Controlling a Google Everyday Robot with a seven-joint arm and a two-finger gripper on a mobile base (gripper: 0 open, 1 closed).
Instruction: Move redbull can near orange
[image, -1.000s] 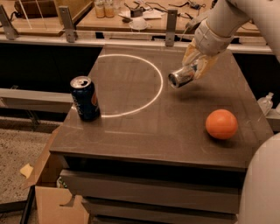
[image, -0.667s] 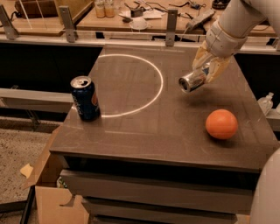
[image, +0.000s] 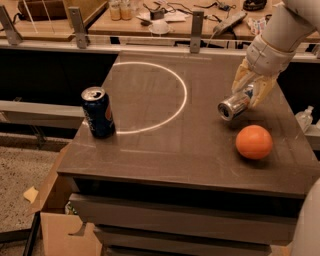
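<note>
Shifted since the earlier pictures: we find the redbull can and the claw further right and lower, closer to the orange.

Item 1. Cardboard box, on the floor at lower left, below the worktop. It is cut off by the frame edge, and we cannot make out what is in it.

Item 2. Pepsi can, dark blue, upright near the worktop's left edge, touching the white arc painted there. Its lid faces up; we cannot see any contents.

Item 3. Jars on the far bench, cut off at the top edge. What they hold is unclear.

Item 4. Redbull can, silver, tipped on its side with one round end toward the camera, clamped between the claw's fingers. Its far end is hidden by them. We cannot tell whether it touches the worktop. It sits just up and left of the orange, apart from it.

Item 5. Orange, resting on the worktop near the right edge.

Item 6. Clear bottle, beyond the right edge, partly cut off.
</note>
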